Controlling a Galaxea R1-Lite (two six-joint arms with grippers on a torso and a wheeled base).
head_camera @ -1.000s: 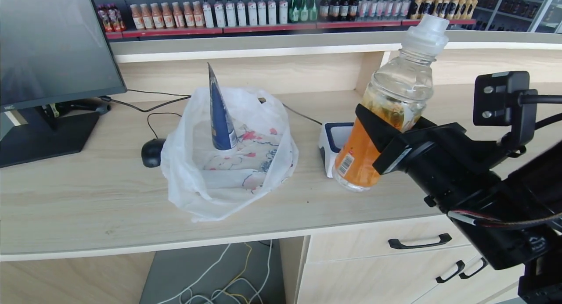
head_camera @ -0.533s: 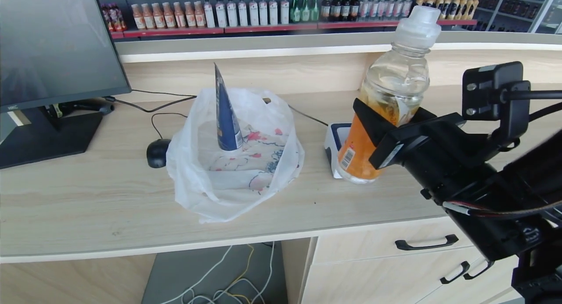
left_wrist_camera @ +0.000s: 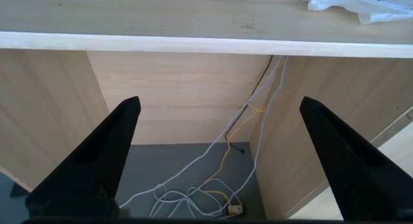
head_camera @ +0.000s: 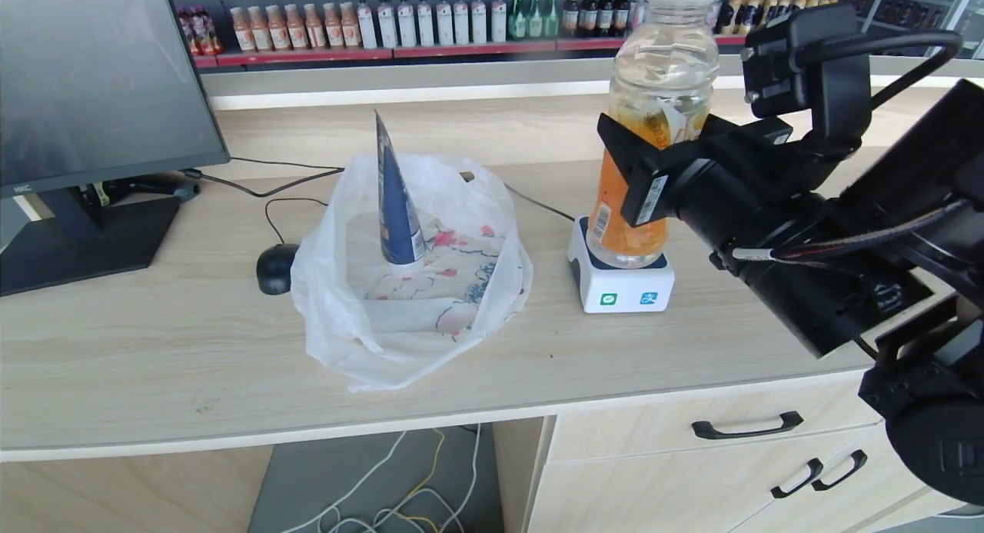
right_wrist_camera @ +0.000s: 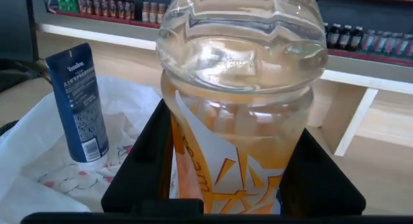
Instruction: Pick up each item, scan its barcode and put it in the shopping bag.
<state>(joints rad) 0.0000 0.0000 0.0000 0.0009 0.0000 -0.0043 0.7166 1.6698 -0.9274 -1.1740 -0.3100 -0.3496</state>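
counter (head_camera: pixel 154 364): pale wood, ran left to right
drawers (head_camera: pixel 661 456): sat near right
shelves (head_camera: pixel 461 51): lined far wall
floor (head_camera: pixel 307 479): lay grey

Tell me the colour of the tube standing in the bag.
The tube is blue with white print; the right wrist view shows it best.

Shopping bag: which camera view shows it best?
Head view: the whole shopping bag lies open on the counter, a tube upright inside. The right wrist view catches one side past the bottle; the left wrist view, just an edge.
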